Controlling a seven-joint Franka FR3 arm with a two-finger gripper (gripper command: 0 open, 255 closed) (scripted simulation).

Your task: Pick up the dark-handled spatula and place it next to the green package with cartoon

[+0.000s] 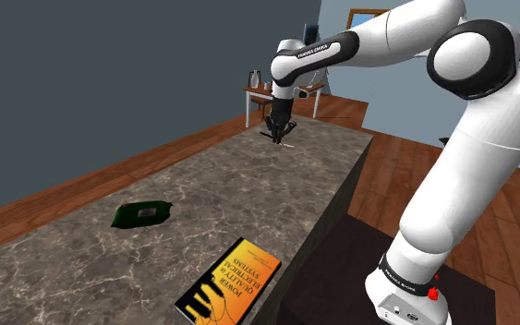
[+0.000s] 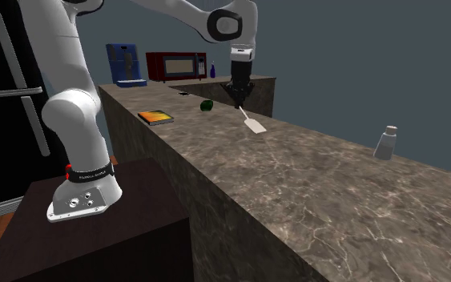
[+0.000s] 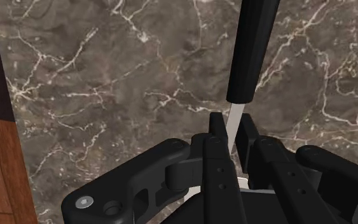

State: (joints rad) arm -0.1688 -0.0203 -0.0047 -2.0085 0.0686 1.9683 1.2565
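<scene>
The black two-finger hand [image 3: 233, 129] is closed on the thin white shank of the dark-handled spatula [image 3: 252, 51]. The black handle projects beyond the fingertips, and the white blade [image 2: 255, 124] slants down toward the brown marbled surface [image 1: 248, 185]. In the shoulder view, hand and spatula stand at the far end. The dark green package [image 1: 142, 214] lies well apart from them, nearer and to the left. The run between is bare. The orange book [image 1: 230, 286] lies nearest, by the right edge.

Open counter [image 1: 248, 175] around package [image 1: 142, 214]; book [image 1: 230, 288] (orange) near.
</scene>
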